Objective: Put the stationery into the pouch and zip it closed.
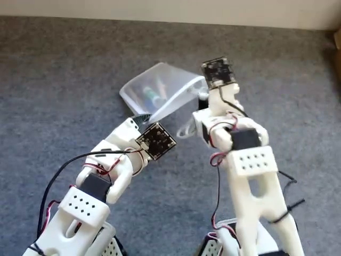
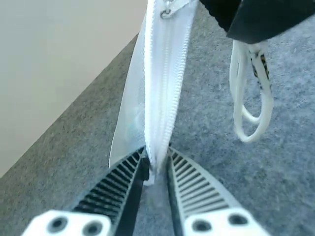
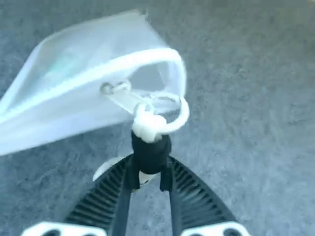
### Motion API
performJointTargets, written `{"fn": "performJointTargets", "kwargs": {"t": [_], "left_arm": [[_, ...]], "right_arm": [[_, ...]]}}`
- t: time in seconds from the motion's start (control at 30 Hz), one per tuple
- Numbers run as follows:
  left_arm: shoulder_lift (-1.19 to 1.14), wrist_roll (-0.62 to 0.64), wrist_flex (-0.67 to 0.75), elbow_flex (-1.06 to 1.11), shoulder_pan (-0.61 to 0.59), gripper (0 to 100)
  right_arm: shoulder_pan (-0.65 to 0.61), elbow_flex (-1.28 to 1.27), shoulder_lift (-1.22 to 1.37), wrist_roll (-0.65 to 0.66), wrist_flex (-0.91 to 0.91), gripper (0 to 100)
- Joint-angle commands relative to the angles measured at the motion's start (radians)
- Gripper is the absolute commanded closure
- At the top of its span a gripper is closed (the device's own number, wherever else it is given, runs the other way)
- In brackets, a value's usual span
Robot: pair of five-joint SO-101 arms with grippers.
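1. The pouch (image 1: 160, 89), clear and soft, is strung between the two claws above the middle of the grey counter (image 1: 64, 69). Stationery (image 1: 153, 96) sits inside it, one piece with a green band; any print on it is too blurred to read.
2. The zipper (image 2: 160, 88) runs as a white strip straight away from the left claw, its two rows lying together up to the slider (image 2: 167, 10).
3. The left claw (image 2: 156, 157) is clamped tight on the very end of the zipper strip, with ribbed fingers (image 2: 123, 179) pinching it from both sides. In the high view, that arm comes in low from the near left corner and bends at the elbow, its claw (image 1: 143, 118) at the pouch's near corner.
4. The right claw (image 3: 148, 164) is squeezed onto a black tab (image 3: 150, 147), topped by a white knot (image 3: 147, 125). A thin cord leads from there to the slider's ring (image 3: 114, 88).
5. The right arm stands taller, rising from the near right edge and tipping forward, its claw (image 1: 201, 101) at the pouch's far right corner.
6. A loop of white cord (image 2: 251, 103) dangles beside the zipper. It carries dark marks too small to read.
7. Behind the counter is a pale wall (image 2: 59, 64).
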State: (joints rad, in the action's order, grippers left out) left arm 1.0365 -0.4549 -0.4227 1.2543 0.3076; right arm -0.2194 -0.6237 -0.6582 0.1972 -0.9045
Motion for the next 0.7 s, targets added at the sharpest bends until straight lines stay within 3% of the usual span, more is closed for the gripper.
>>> {"fn": "performJointTargets", "kwargs": {"t": [0.0, 0.1, 0.3, 0.67], "left_arm": [[0.015, -0.005, 0.008, -0.012, -0.015, 99], [0.015, -0.005, 0.008, -0.012, -0.015, 99], [0.015, -0.005, 0.008, -0.012, -0.015, 99], [0.015, -0.005, -0.003, -0.010, -0.015, 99]], "right_arm": [[0.042, 0.068, -0.137, 0.014, 0.030, 99.5], [0.068, 0.065, -0.202, 0.003, 0.028, 99.5], [0.137, 0.062, -0.251, -0.140, 0.079, 99.5], [0.213, -0.061, -0.153, -0.344, 0.392, 99.5]]}}
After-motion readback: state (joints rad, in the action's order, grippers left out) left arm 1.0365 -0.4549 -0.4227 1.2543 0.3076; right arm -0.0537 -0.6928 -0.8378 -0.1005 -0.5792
